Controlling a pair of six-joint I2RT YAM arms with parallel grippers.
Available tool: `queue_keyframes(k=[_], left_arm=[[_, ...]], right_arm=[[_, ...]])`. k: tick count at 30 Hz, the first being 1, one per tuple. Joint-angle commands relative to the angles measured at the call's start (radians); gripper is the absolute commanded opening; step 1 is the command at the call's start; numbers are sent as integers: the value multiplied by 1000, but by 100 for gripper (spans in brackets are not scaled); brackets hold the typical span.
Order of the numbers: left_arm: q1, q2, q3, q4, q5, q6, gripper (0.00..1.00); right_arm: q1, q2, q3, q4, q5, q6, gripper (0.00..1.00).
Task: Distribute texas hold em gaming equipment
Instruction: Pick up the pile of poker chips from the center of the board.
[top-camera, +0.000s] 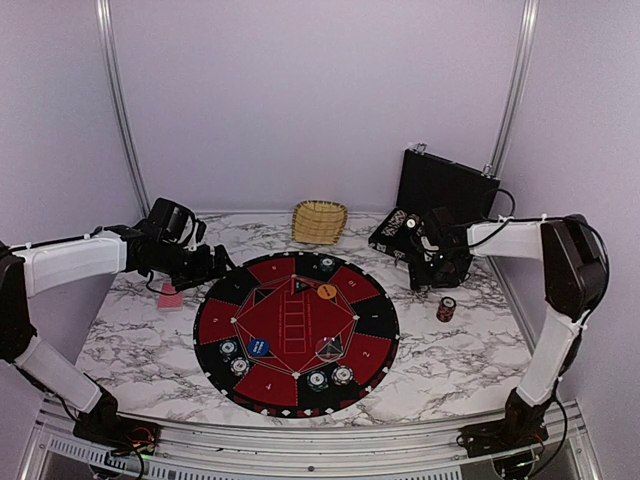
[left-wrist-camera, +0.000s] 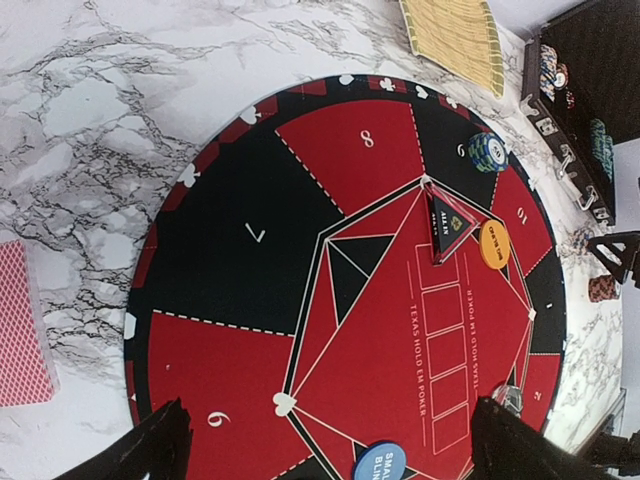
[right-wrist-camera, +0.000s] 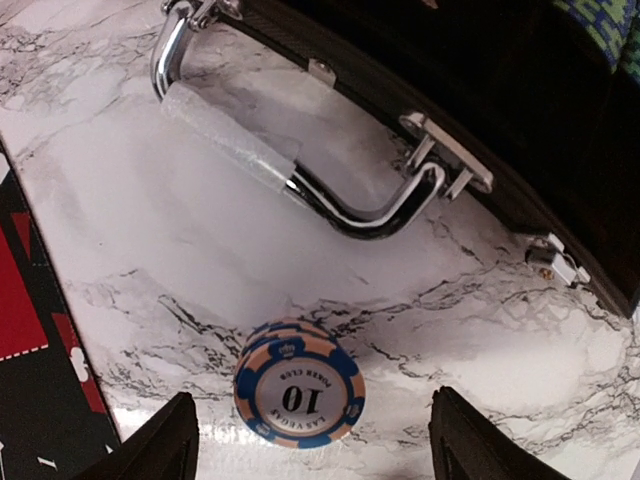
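1. The right end effector (right-wrist-camera: 312, 410) stood wide open and empty, its fingers flanking a blue-and-orange chip stack (right-wrist-camera: 298, 393) without touching it.
2. That stack sat flat on the tabletop (right-wrist-camera: 150, 200), between the mat (right-wrist-camera: 30, 330) and the case handle (right-wrist-camera: 300, 175).
3. The left end effector (left-wrist-camera: 330, 445), also open and empty, hovered over the mat, well apart.
4. The top view seemingly hid this stack beneath the right wrist.

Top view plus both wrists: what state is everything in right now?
Chip case: open, lid upright.
Left gripper: open, fingers holding nothing.
Right gripper: open, fingers gripping nothing.
Blue chip stack: flat on the marble, between the right fingers, untouched.
Card deck: face down.
Basket: upright.
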Motion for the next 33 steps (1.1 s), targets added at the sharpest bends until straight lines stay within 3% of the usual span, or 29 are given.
queue_keyframes(k=[1,11,33], left_arm=[[-3,-18,3,-22,-13,7,99],[-2,-18,1,-25,-18,8,99],[-2,-21,-1,-26,-17,4,99]], right_arm=[[-17,46,77,16,-9,-28,78],[-17,121,104,7,-9,-41,75],[-17,97,39,15,-26,-29,66]])
